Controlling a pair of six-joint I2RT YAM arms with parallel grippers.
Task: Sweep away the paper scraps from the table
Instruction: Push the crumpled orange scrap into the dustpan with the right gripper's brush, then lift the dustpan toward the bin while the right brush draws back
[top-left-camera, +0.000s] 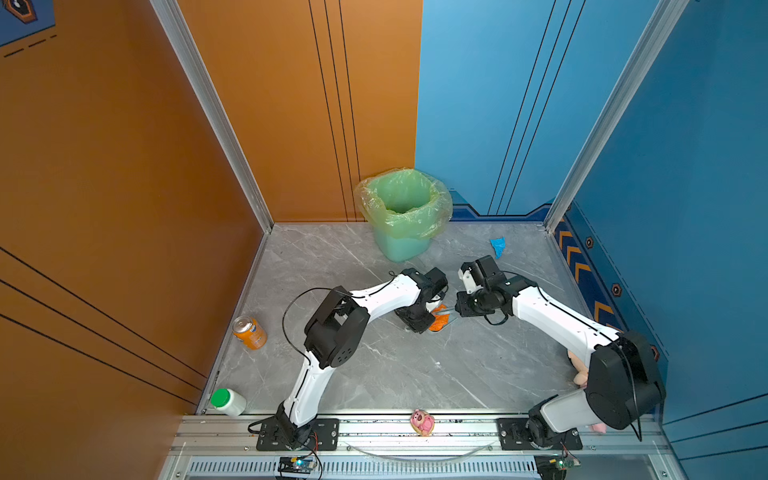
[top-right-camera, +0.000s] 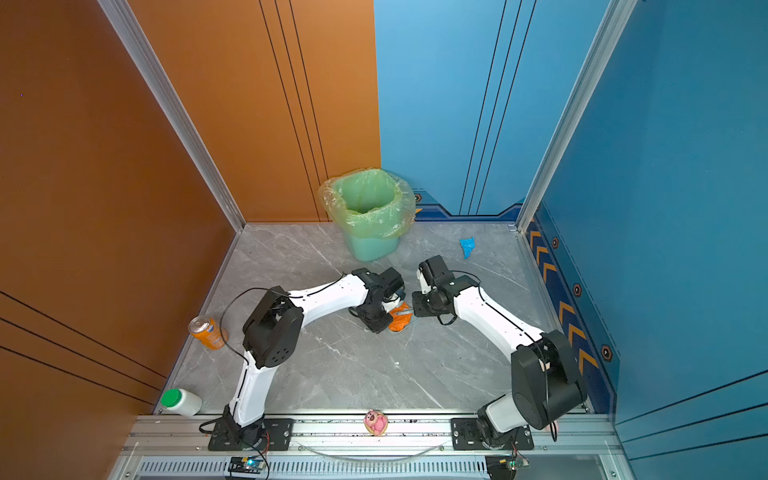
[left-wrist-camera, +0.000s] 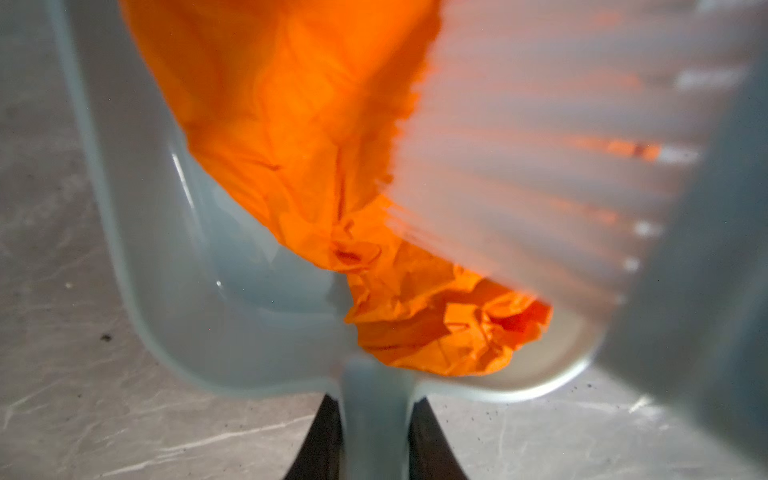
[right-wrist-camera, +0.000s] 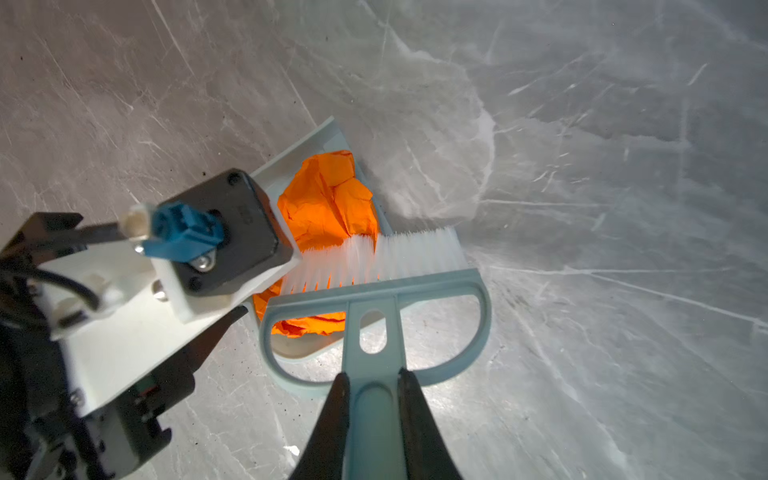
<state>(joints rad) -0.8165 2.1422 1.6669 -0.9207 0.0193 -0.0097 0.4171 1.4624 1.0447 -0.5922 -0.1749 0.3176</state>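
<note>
Now the left gripper pinches the handle of the pale blue plastic dustpan, the right gripper that of the white-bristled plastic brush. The crumpled orange paper scrap lies in the pan, mid-table, bristles against it. Better to press the pan's lip flat on the grey marble table and brush deeper; a blue paper scrap waits far right.

Left fingers and right fingers clamped, seemingly angled downward.
</note>
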